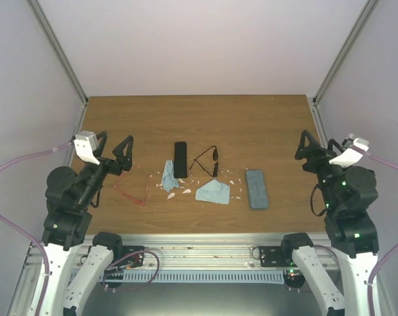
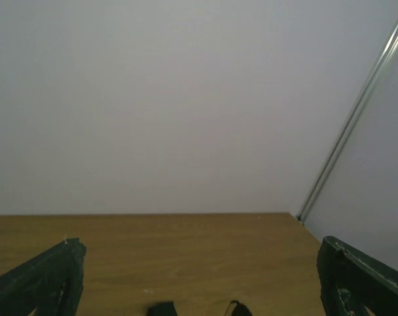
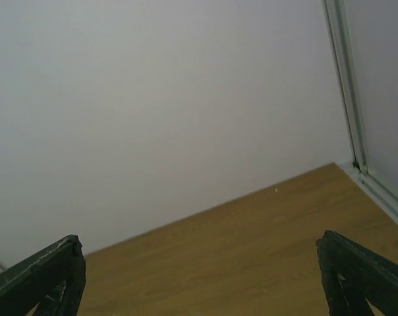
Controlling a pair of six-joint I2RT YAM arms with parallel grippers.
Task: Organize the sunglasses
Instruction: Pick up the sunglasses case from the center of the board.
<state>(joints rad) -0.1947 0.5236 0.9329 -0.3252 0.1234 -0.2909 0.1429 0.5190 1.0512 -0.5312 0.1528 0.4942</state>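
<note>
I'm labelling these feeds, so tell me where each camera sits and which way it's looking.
Top: high behind the robot, looking down on the table; left gripper and right gripper show.
Left wrist: faces the back wall across the table; left gripper frames it.
Right wrist: faces the back wall too; right gripper frames it.
Shared: top and left wrist both catch the case and sunglasses.

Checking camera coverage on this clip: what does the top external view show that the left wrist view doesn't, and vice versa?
Only top external: the grey-blue case, two blue cloths, a thin red frame and the open right end effector. Only left wrist: nothing of its own, just a low angle along the wooden table. Both: the wooden table, the back wall, the open left end effector, and the black case and sunglasses, which barely peek in at the wrist view's bottom edge.
</note>
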